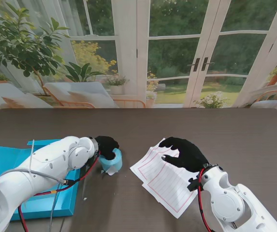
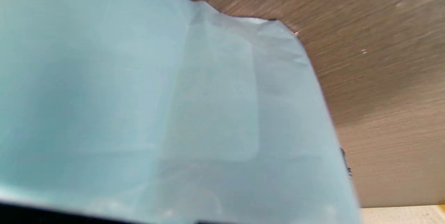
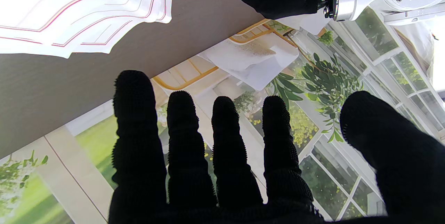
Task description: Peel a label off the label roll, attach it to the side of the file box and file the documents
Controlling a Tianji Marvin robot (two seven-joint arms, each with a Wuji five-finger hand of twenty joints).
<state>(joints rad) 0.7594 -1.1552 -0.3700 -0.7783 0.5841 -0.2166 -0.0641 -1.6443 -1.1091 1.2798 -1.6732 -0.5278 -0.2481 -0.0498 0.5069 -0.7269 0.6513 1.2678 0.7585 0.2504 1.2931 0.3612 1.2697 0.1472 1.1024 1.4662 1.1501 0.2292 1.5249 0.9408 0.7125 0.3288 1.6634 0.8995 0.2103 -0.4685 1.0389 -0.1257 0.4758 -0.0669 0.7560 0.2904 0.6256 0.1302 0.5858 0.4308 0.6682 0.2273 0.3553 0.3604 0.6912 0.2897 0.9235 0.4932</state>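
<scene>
No brand, print or writing can be read anywhere; the white documents ruled with thin red lines (image 1: 165, 179) are too small and washed out to make out any words. Nearest to me in the stand view, these sheets lie fanned on the dark brown wood-grain table (image 1: 235, 140), their long axis running from near right to far left, with the black-gloved right hand (image 1: 186, 153) over their far edge, fingers spread and holding nothing; whether the fingertips touch the paper cannot be told. The right wrist view shows what the stand view does not: 4 fingers (image 3: 184, 140) and the thumb held well apart, with the sheets' curled edges (image 3: 69, 12) showing at the top of the picture. To the left, the flat bright blue file box (image 1: 3, 164) lies open at the table's left edge, partly under the left arm. Just beside its right edge, the black-gloved left hand (image 1: 107, 146) is closed around the pale blue label roll (image 1: 113, 163), which stands on the table with a loose white strip trailing at its base. The left wrist view is filled by blurred pale blue backing (image 2: 156, 105), on which a rounded label outline faintly shows.
</scene>
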